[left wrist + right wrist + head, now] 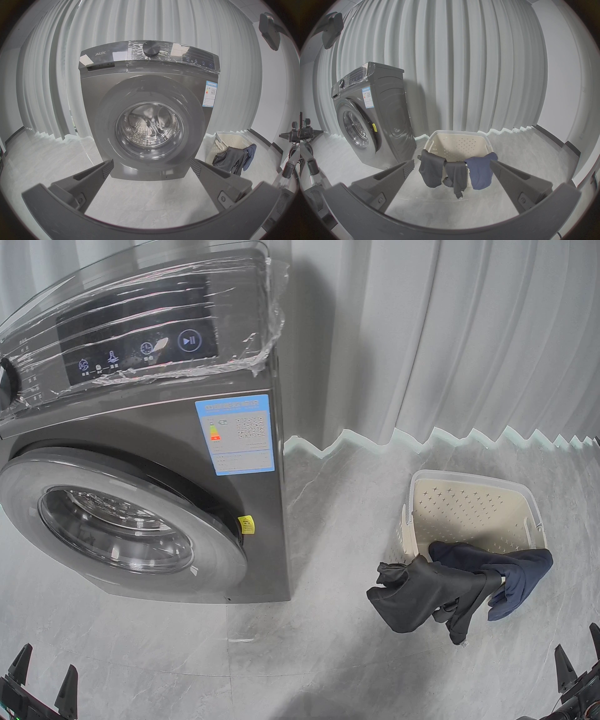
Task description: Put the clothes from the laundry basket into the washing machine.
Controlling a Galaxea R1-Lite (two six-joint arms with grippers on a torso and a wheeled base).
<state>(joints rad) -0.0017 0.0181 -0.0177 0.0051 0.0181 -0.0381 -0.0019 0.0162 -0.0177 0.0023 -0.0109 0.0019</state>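
1. Dark clothes (431, 596) hang over the basket (475, 480) rim, ahead of the right pincer (576, 640) and well apart.
2. Both pincers are released and empty; the left pincer (47, 660) faces the washer (262, 540).
3. The door (119, 530) looks closed: open it first, then pinch a bunched fold.

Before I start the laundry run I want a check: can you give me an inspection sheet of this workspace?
Surface: grey marbled floor.
Job's things: washing machine, door looks shut; laundry basket on the floor beside it; dark clothes and navy garment draped over its rim.
Clutter: nothing seen.
Hands: left hand and right hand both open, empty.
Cables: nothing seen.
Surroundings: white curtain behind.
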